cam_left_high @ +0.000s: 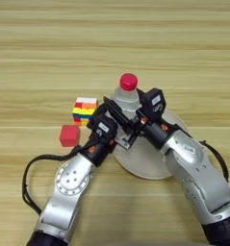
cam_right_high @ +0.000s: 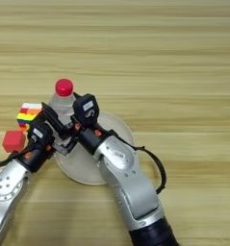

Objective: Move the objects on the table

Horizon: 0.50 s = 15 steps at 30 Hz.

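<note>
Clear plastic bottle (cam_left_high: 126, 98) held upright over edge of cream plate (cam_left_high: 152, 161), right gripper (cam_left_high: 117, 114) holding bottle, left gripper (cam_left_high: 103, 126) adjacent, finger state indeterminate, red cube (cam_left_high: 69, 135) beside puzzle cube (cam_left_high: 84, 110).

Even, bright, diffuse overhead light on the bench (cam_left_high: 184, 48); shadows are soft and short, lying close beneath both arms. Faint sheen on the silver arm shells. Plank lines bow slightly toward the edges; detail mildly soft throughout.

I can see a multicoloured striped puzzle cube (cam_left_high: 85, 111) lying flat on the wood. Its top face shows white to me.
</note>
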Available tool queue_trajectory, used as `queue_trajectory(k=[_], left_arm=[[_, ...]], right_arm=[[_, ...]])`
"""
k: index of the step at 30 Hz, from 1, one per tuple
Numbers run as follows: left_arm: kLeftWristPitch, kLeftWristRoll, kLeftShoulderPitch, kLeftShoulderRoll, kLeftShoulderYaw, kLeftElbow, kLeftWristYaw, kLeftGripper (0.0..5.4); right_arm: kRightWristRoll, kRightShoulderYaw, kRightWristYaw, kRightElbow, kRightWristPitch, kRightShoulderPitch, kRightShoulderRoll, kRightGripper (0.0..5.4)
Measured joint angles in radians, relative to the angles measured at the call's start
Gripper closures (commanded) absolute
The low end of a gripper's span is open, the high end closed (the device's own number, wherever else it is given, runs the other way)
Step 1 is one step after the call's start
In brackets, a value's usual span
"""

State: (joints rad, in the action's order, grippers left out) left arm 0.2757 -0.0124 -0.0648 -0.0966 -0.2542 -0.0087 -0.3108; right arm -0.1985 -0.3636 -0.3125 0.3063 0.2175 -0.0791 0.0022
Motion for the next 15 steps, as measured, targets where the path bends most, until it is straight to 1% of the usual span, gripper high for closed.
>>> queue_trajectory(k=[2,5,7,12,15], left_arm=[[0.0,-0.001,0.0,-0.002,0.001,0.0,-0.001,1.38],[0.0,-0.002,-0.002,-0.001,-0.001,-0.001,-0.003,1.75],[-0.001,-0.002,-0.003,-0.001,-0.001,-0.002,-0.003,1.87],[-0.004,-0.002,-0.007,-0.001,-0.001,-0.002,-0.002,2.02],[-0.004,-0.001,-0.008,-0.001,0.0,-0.002,-0.002,2.02]], right_arm=[[0.0,0.0,0.0,-0.003,0.0,-0.001,0.001,2.24],[0.0,0.0,-0.002,-0.009,-0.001,-0.003,0.002,2.24],[0.0,0.0,-0.003,-0.01,-0.002,-0.003,0.003,2.24],[0.0,0.0,-0.004,-0.019,-0.004,-0.006,0.003,2.24],[0.0,0.0,-0.004,-0.021,-0.004,-0.006,0.003,2.24]])
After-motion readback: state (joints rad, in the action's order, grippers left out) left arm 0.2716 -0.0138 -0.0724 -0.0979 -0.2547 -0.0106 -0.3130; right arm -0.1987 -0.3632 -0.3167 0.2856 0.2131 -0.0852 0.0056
